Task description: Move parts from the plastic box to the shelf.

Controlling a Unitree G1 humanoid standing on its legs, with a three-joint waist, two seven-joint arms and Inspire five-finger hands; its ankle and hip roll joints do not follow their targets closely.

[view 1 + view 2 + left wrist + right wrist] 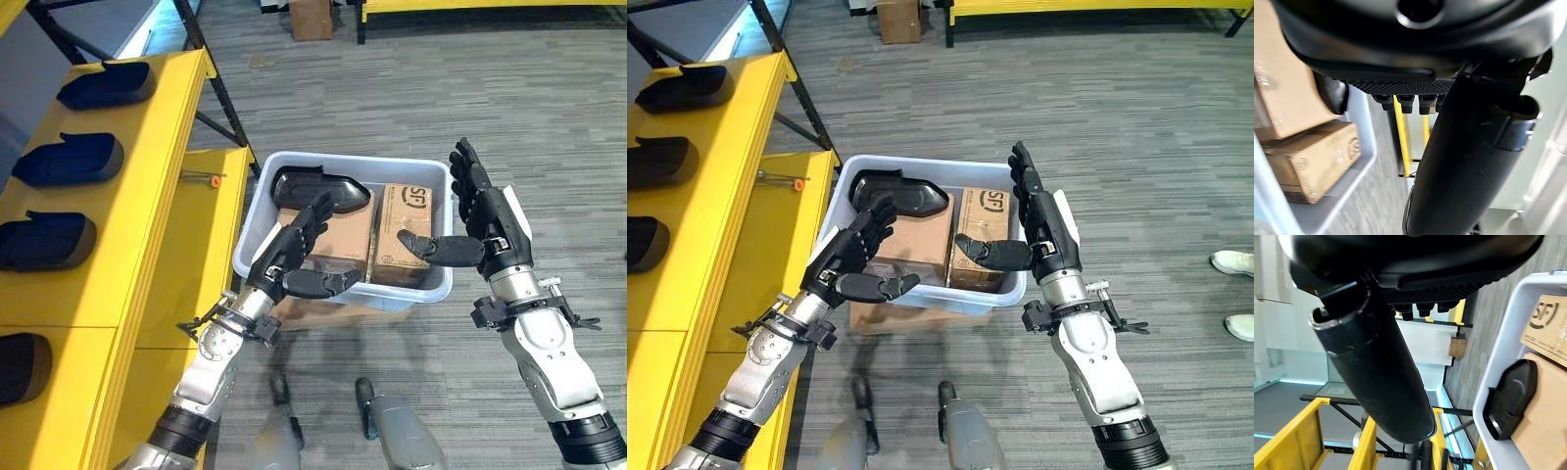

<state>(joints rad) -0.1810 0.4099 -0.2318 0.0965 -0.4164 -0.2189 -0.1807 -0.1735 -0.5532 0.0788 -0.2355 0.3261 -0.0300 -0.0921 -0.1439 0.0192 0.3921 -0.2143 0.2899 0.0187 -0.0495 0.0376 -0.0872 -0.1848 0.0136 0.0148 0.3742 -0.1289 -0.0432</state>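
A black moulded part [318, 188] lies in the plastic box [431, 284], resting on top of the left one of two cardboard boxes [377, 235], which keeps it up near the rim and easy to reach. The left hand [294, 257] hovers at the box's near left corner, fingers loosely spread toward the part and thumb held out, holding nothing. The right hand [480, 220] stands at the box's right wall, fingers straight up and thumb pointing in across the rim, also empty; whether it touches the wall is hard to judge. Both seem posed to close in from either side. The yellow shelf [147, 186] on the left already holds several similar dark parts [73, 159] in a row.
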